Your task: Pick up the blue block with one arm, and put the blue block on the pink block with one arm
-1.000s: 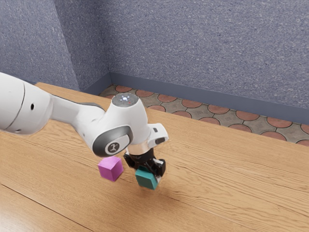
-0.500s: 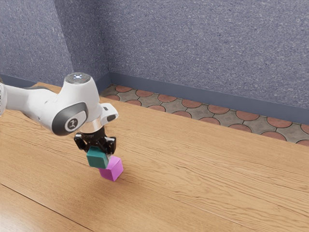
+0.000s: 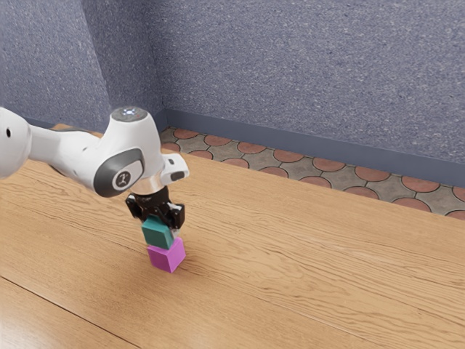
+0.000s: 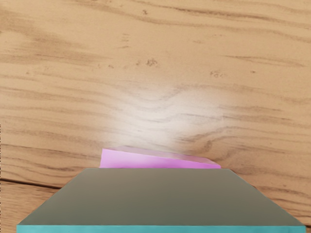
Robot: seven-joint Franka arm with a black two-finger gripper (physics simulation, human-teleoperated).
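Observation:
The block I hold is teal (image 3: 158,233), not plainly blue. It sits right on top of the pink block (image 3: 167,256), which rests on the wooden table (image 3: 305,262). My black gripper (image 3: 155,222) comes down from above and is shut on the teal block, its fingers on two opposite sides. In the wrist view the teal block (image 4: 160,199) lies large just under my hand, and a strip of the pink block (image 4: 155,160) shows beyond its far edge.
A grey-blue wall (image 3: 290,65) and a strip of tiled floor (image 3: 327,171) lie behind the table's back edge. Bare wood stretches toward the exterior view's right and front.
My hand carried the teal block from the pink block's right, across to above it, then lowered it onto the pink block's top. The pink block stayed in place.

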